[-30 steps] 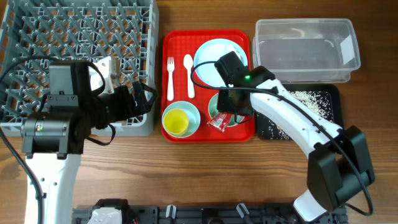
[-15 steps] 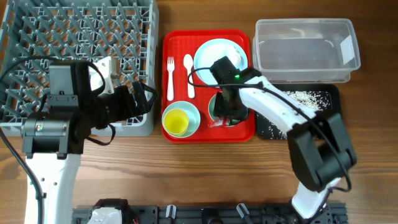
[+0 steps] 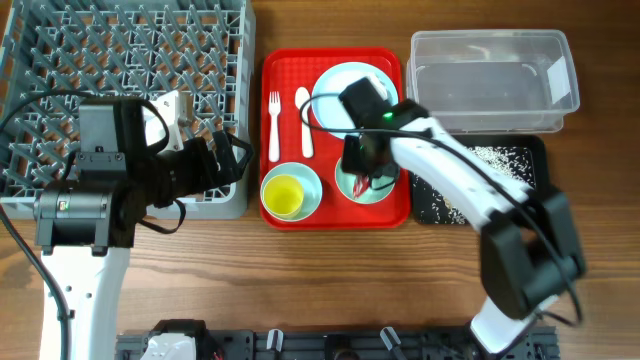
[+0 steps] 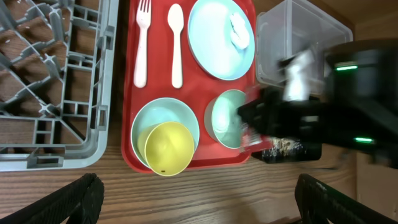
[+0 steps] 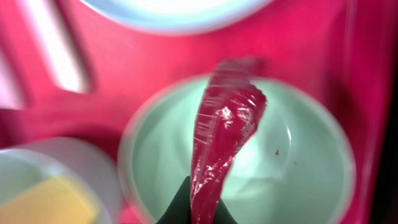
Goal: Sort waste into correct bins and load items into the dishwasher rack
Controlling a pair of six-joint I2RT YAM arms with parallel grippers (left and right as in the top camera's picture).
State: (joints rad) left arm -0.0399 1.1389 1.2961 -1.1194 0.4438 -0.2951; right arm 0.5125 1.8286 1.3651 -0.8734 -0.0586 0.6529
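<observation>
My right gripper (image 3: 366,170) is shut on the crumpled red wrapper (image 5: 227,127) and holds it hanging over an empty mint bowl (image 5: 305,168) on the red tray (image 3: 285,65). In the overhead view the wrapper (image 3: 361,186) shows just over that bowl (image 3: 385,190). The second bowl (image 3: 305,180) holds the yellow cup (image 3: 283,196). Fork (image 3: 275,122), spoon (image 3: 304,118) and plate (image 3: 335,88) lie at the back of the tray. My left gripper (image 4: 202,205) is open and empty over the right edge of the grey rack, just left of the tray.
The clear tub (image 3: 495,75) stands at the back right. The black tray (image 3: 535,180) in front of it holds scattered rice grains (image 3: 500,160). A white scrap (image 4: 239,31) lies on the plate. The right arm crosses over the black tray.
The right gripper has closed on the wrapper at the bowl's front edge. The left arm has not moved.
</observation>
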